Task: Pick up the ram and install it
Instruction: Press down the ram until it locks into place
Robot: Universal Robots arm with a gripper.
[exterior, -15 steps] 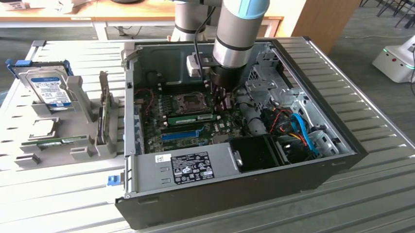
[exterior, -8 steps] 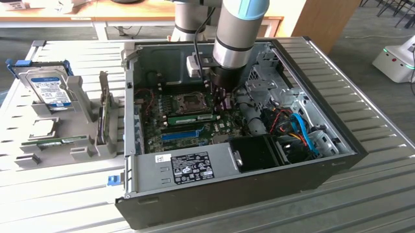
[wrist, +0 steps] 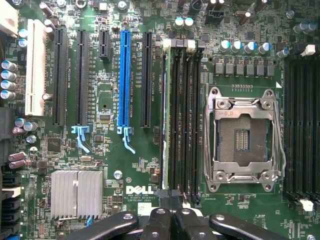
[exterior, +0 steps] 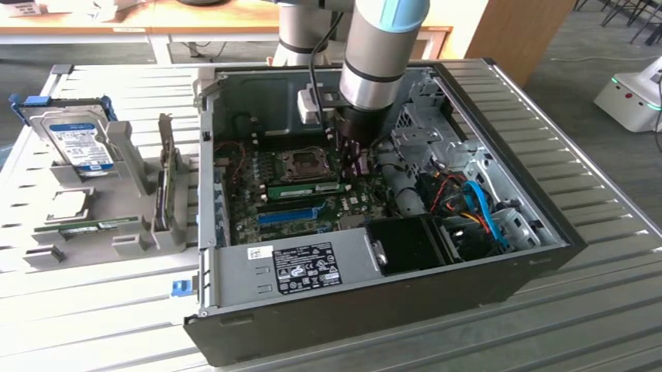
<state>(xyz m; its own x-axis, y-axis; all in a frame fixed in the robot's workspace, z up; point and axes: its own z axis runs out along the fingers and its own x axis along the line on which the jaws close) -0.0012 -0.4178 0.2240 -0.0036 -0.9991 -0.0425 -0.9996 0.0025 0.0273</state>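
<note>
One open computer case (exterior: 362,314), one hard drive (exterior: 83,143), two ram sticks (exterior: 305,188), one CPU socket (wrist: 242,137), one blue slot (wrist: 124,80), one white slot (wrist: 36,67), one silver heatsink (wrist: 76,194) and one gripper (wrist: 172,217)

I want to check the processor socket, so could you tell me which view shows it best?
The wrist view: the processor socket lies square-on, its metal frame and empty centre whole. The exterior view shows it at a slant.

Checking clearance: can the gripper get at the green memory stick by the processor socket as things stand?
Probably yes. The case side is open, the gripper, fingers shut, hangs right over the board, and nothing lies across the memory stick.
</note>
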